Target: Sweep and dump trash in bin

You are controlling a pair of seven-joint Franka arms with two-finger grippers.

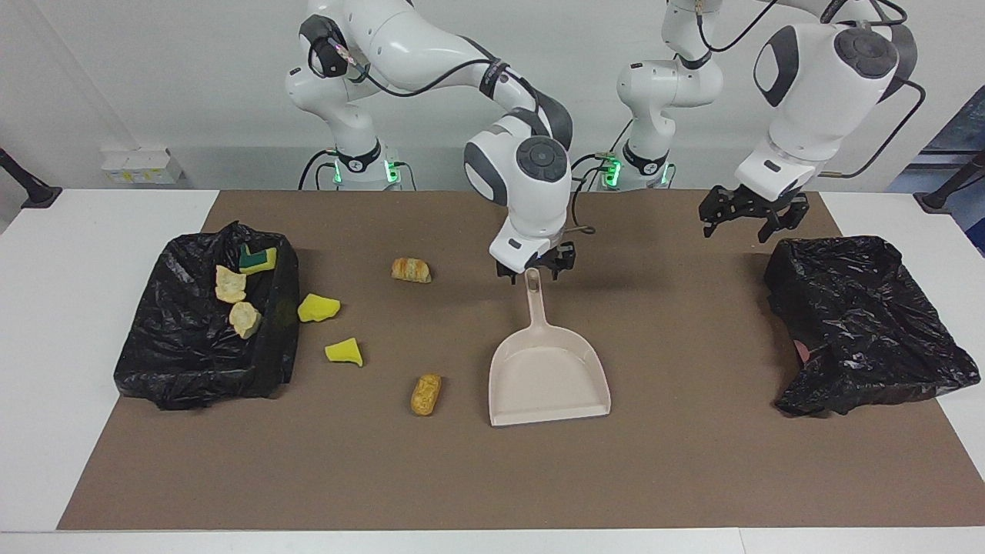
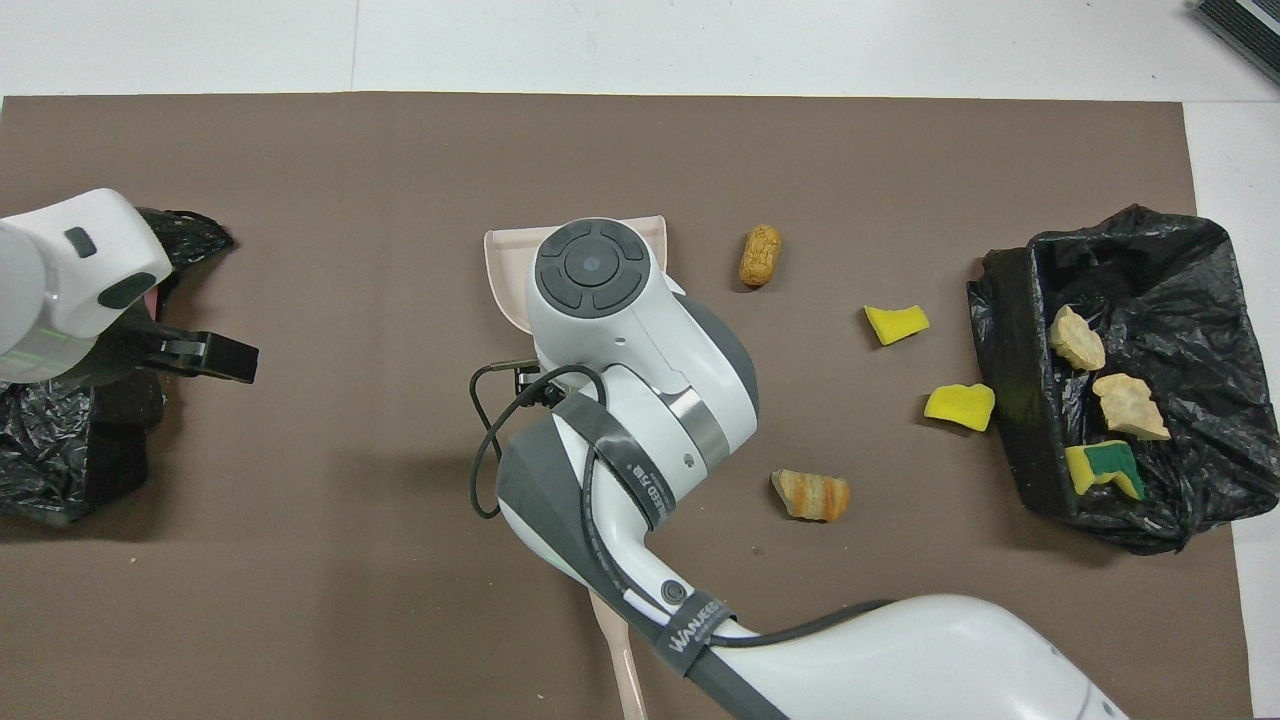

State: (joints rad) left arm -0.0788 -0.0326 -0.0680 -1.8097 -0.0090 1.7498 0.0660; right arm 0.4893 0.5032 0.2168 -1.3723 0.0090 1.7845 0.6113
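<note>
Trash: four pieces lie loose at centre-left of the facing view, three in the bin at far left. The dustpan rests flat, unheld; the right gripper, parted, hangs over its handle, which the overhead view hides. The left gripper hovers open at upper right.

White arms, grey joint caps, black cables, black grippers

A plain white wall rises above the white table. A brown mat covers most of the table, leaving white margins at both ends.
</note>
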